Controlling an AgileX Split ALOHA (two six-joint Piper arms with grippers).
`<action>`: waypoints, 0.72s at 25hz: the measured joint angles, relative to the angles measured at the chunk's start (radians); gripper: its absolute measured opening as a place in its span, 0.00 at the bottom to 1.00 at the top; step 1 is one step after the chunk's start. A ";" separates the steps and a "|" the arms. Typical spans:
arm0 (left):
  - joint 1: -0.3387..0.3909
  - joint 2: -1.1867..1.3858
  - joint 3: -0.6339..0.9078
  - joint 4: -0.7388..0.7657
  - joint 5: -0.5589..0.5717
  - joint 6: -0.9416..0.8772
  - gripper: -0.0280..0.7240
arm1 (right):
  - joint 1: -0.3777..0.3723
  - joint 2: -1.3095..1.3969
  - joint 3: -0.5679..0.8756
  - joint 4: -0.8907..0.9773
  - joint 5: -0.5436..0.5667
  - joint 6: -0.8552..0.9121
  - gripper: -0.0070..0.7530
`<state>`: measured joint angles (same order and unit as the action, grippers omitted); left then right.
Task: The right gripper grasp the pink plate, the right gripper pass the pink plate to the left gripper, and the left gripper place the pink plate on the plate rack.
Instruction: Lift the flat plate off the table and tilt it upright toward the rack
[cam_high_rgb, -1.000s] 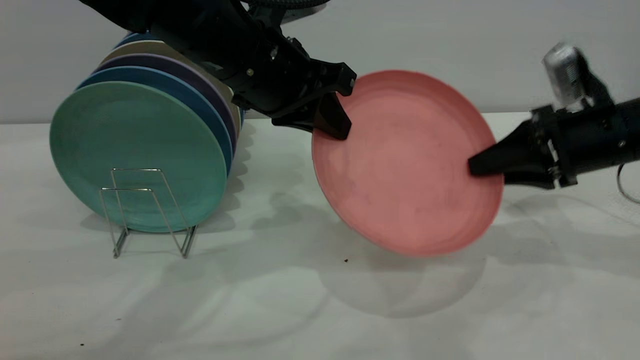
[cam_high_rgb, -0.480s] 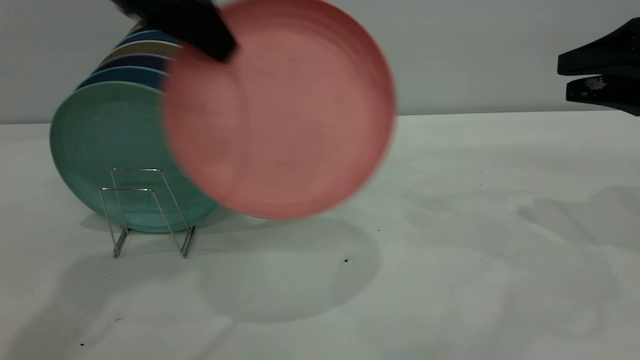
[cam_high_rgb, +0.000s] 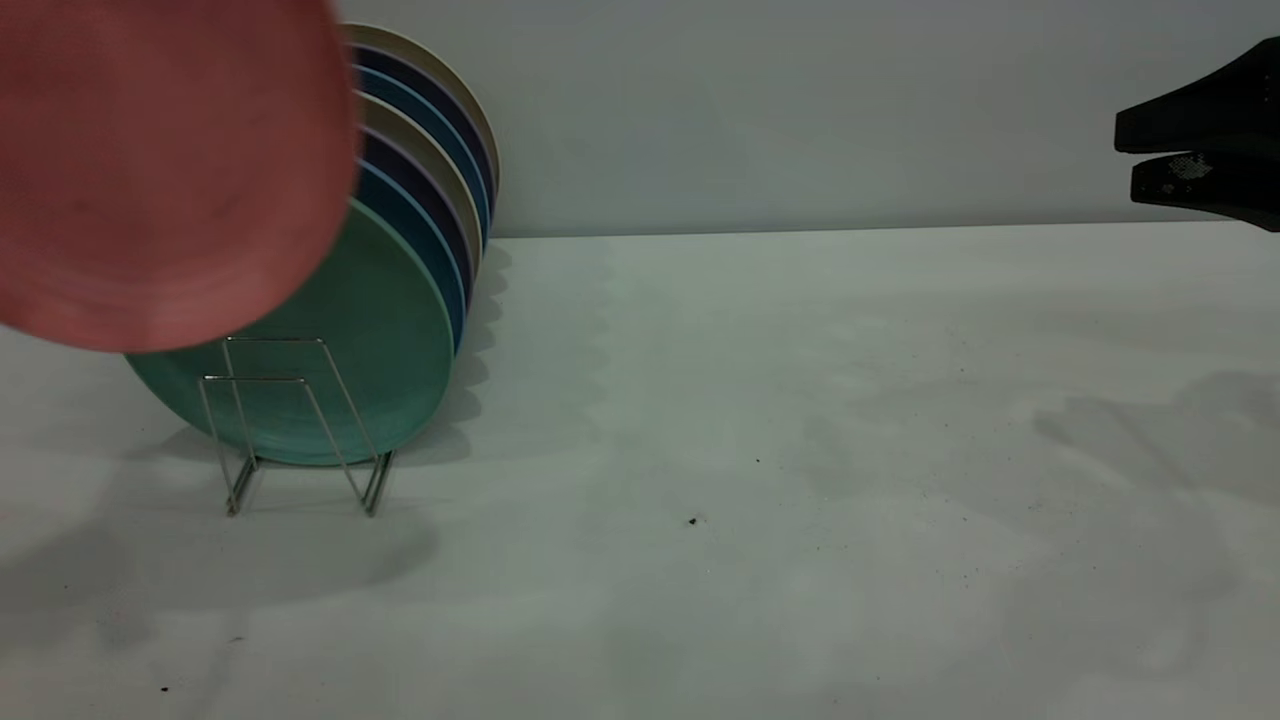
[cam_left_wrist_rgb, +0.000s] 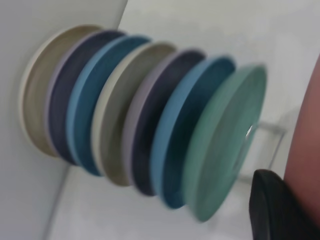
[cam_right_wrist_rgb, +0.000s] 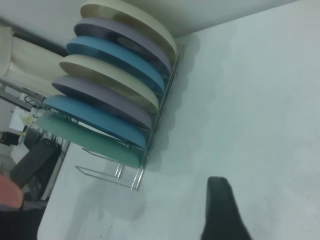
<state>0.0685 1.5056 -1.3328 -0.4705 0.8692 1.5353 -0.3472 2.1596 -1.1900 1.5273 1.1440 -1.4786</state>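
Handover done, placing step in hand. Pink plate (cam_high_rgb: 170, 170) airborne, up front of green plate (cam_high_rgb: 330, 380), above rack (cam_high_rgb: 290, 420). Left gripper (cam_left_wrist_rgb: 275, 210) at plate's rim, apparently clamped on it. Right gripper (cam_high_rgb: 1190, 140) parked far right, jaws wide apart, empty. Next: lower plate into free front slot, edge-first. Plate salmon, shallow, rim low.

Standing on the table (cam_high_rgb: 800, 400) at the left: the plate rack (cam_high_rgb: 290, 420), holding a row of upright plates (cam_high_rgb: 420, 150) running back toward the wall. Hanging above and in front of the frontmost plate (cam_high_rgb: 340, 380): the pink plate (cam_high_rgb: 160, 170). Far off at the right edge, raised above the table: the right gripper (cam_high_rgb: 1200, 140)
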 joint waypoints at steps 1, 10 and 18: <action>0.001 0.005 0.001 0.000 -0.008 0.057 0.11 | 0.000 0.000 0.000 0.000 0.000 0.000 0.65; -0.003 0.101 0.001 -0.040 -0.113 0.426 0.11 | 0.000 0.000 0.000 0.001 0.001 0.003 0.64; -0.003 0.129 0.003 -0.081 -0.129 0.518 0.11 | 0.000 0.000 0.000 0.000 0.001 0.003 0.64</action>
<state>0.0654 1.6344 -1.3298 -0.5511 0.7400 2.0531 -0.3472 2.1596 -1.1900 1.5273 1.1448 -1.4759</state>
